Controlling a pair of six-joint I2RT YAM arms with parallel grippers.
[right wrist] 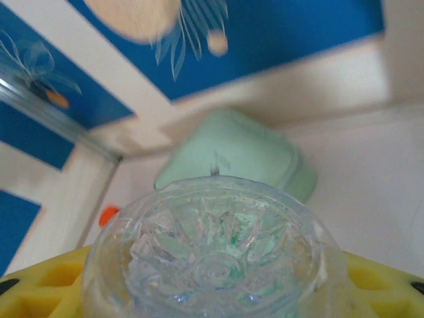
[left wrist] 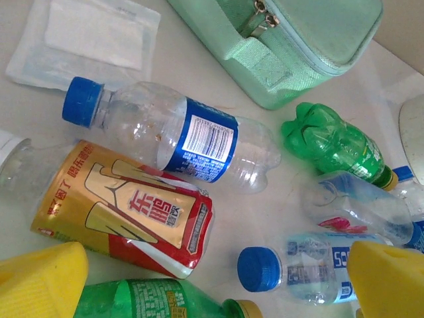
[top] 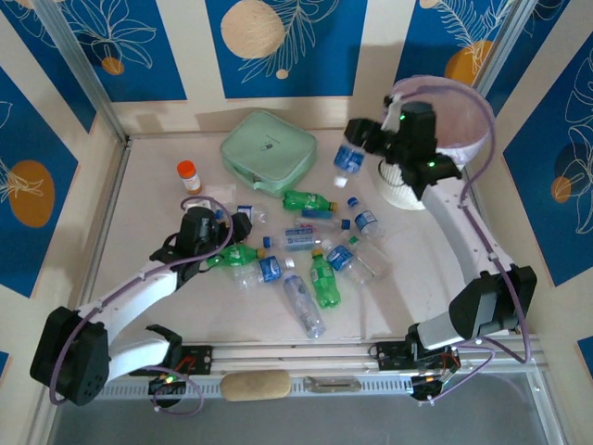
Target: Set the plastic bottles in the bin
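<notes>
My right gripper (top: 358,139) is shut on a clear plastic bottle with a blue label (top: 348,159), held in the air just left of the bin. In the right wrist view the bottle's ribbed base (right wrist: 215,255) sits between the yellow fingers (right wrist: 40,285). The bin (top: 398,193) is white with a pale pink bag and stands at the back right, partly behind the right arm. Several plastic bottles lie mid-table, among them a green one (top: 324,281). My left gripper (top: 243,225) stands open low over them, with a blue-capped bottle (left wrist: 298,265) and a green bottle (left wrist: 152,298) between its fingers.
A mint-green zip pouch (top: 267,153) lies at the back centre. An orange-capped pill bottle (top: 189,176) stands at the back left. A flat clear packet (left wrist: 86,40) and a gold-and-red labelled bottle (left wrist: 119,205) lie beside the left gripper. Walls close the table on three sides.
</notes>
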